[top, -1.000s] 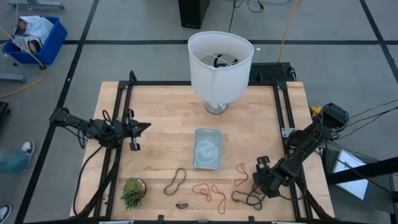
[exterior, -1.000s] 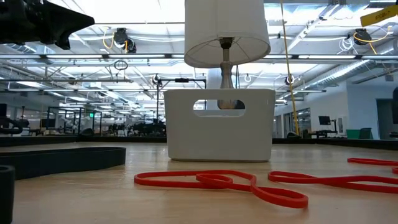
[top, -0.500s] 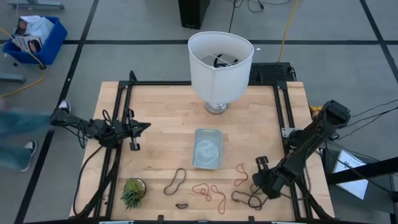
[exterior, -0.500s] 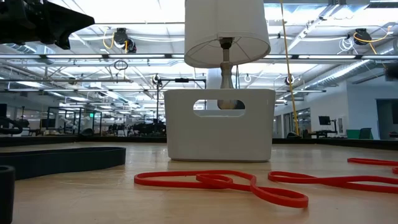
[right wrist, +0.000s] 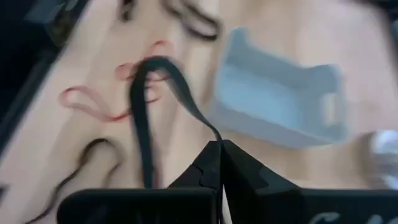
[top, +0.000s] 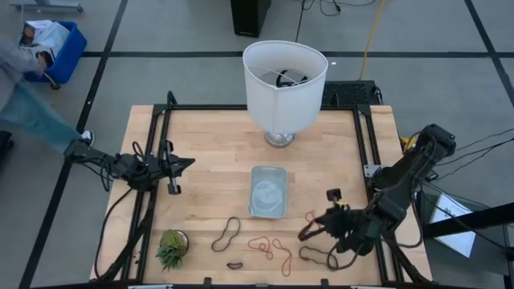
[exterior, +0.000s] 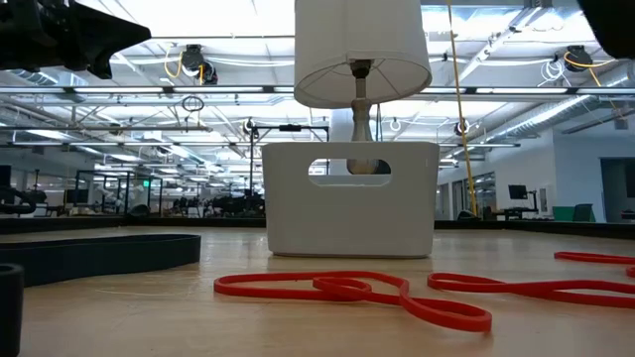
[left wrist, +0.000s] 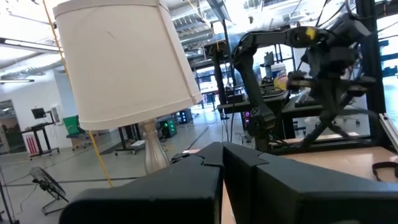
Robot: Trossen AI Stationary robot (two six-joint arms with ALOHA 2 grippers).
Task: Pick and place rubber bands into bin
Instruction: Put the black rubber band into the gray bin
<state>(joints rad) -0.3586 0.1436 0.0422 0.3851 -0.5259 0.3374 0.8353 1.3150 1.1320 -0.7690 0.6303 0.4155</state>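
The pale grey-blue bin (top: 268,191) sits mid-table; it also shows in the low view (exterior: 349,198). On the wood near the front edge lie a dark band (top: 226,234), a small dark one (top: 234,265), red-orange bands (top: 269,247) and one more dark band (top: 315,257). My right gripper (top: 323,223) is above the table to the right of the bin's near end, shut on a black rubber band (right wrist: 144,99). My left gripper (top: 189,163) is shut and empty at the table's left side. My right gripper (right wrist: 219,144) pinches the black band between its two fingertips at one point of the loop (right wrist: 211,134). The rest of the loop hangs slack beyond the fingertips, above the table (top: 307,231). Whether its far end touches the wood, I cannot tell.
A tall white lamp (top: 284,84) stands behind the bin at the far edge. A small potted plant (top: 172,248) is at the front left. A person (top: 28,108) walks past beyond the table's left side, near a blue crate (top: 50,44).
My right gripper has risen and gone toward the table's left edge, toward the bin's near end, carrying the black band up off the wood. The person has walked along the table's left side toward the far end.
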